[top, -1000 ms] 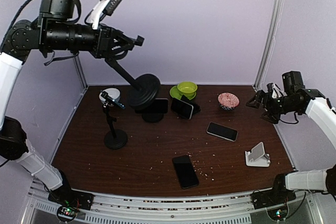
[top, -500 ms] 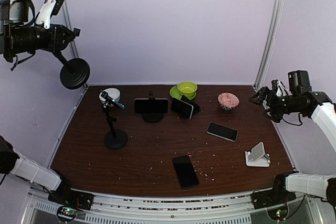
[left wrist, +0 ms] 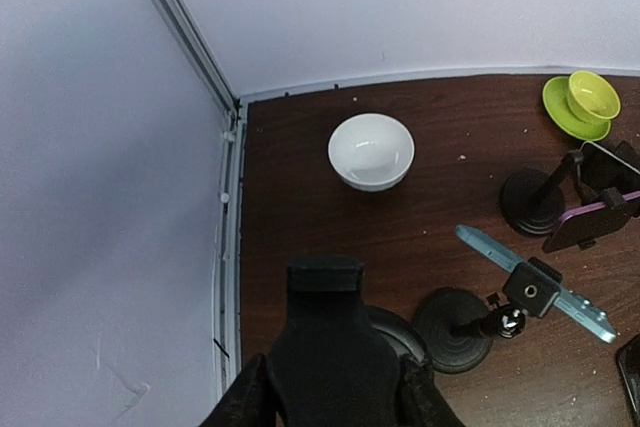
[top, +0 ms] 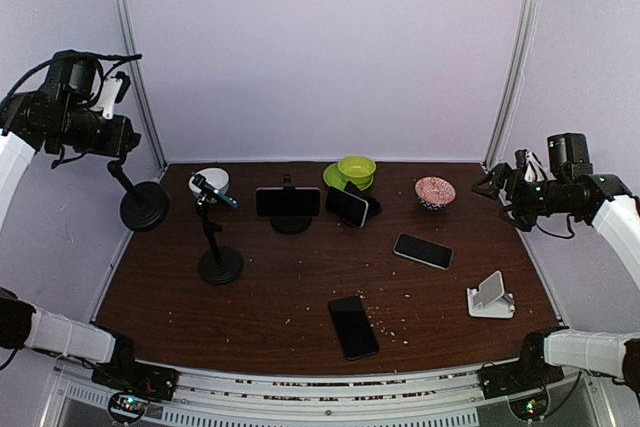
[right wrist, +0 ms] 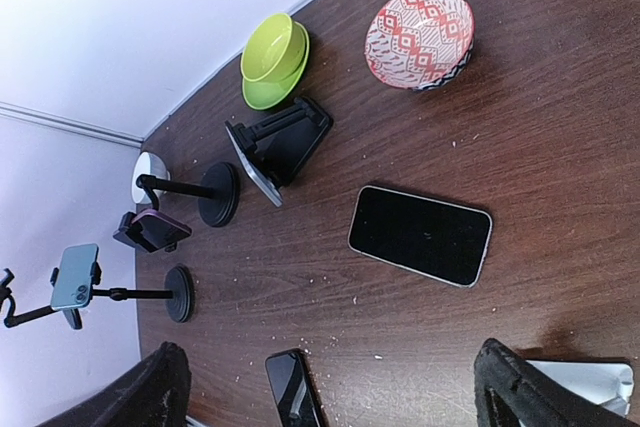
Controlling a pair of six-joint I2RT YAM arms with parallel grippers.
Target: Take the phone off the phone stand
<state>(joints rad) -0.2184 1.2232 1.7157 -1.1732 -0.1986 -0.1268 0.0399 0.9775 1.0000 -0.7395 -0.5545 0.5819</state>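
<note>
**Empty stand in the left grip; mounted phones not yet approached**

The left gripper, upper left of the overhead view, is closed narrowly on a black phone stand with a round weighted base. No phone shows in its cradle. Its base hangs at the left edge of the dark brown wooden table; contact cannot be told.

The right gripper, at the right edge, is spread wide and holds nothing.

Three phones sit mounted:
- a light-blue phone on a tall black pole stand
- a dark phone on a short black stand
- a black phone against a folding stand

The step in hand appears to be parking the held stand. Next, release it upright, then lift a mounted phone by its edges.
</note>
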